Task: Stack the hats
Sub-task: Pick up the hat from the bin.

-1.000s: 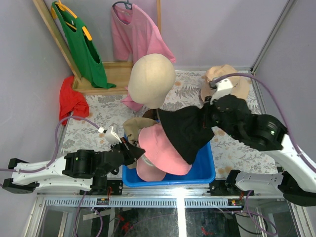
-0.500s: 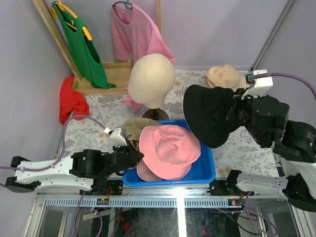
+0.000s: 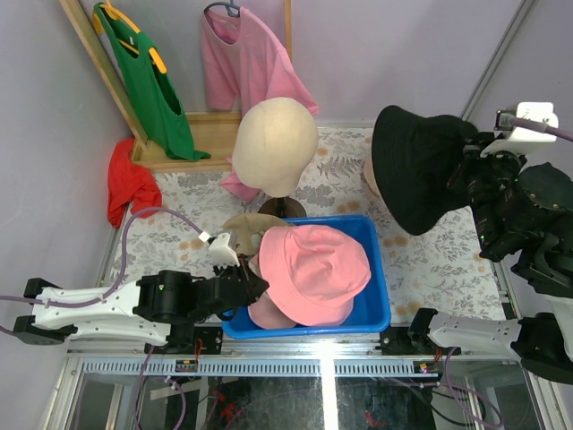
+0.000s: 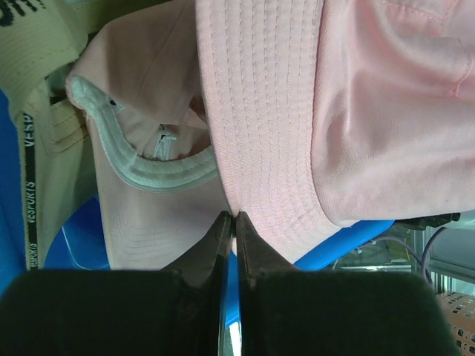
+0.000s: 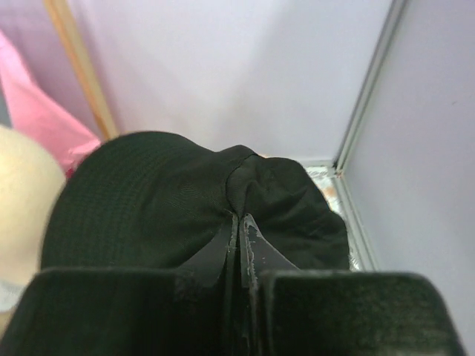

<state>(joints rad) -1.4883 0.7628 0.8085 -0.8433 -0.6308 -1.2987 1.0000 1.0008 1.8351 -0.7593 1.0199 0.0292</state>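
Currently, the right fingers (image 5: 239,222) are fully closed on a fold of the dark hat (image 3: 419,166), which hangs in the air above the right side of the desk (image 3: 430,269). The pink bucket hat (image 3: 318,269) lies in the blue bin (image 3: 376,309), on top of the pink cap (image 3: 269,312). The tan cap (image 3: 243,224) with dark lettering lies at the bin's far-left corner, partly under the pink bucket hat. The left fingers (image 4: 234,222) are closed together, tips touching the brim edge of the pink bucket hat. The wrist view does not clearly show whether any fabric is pinched between them.
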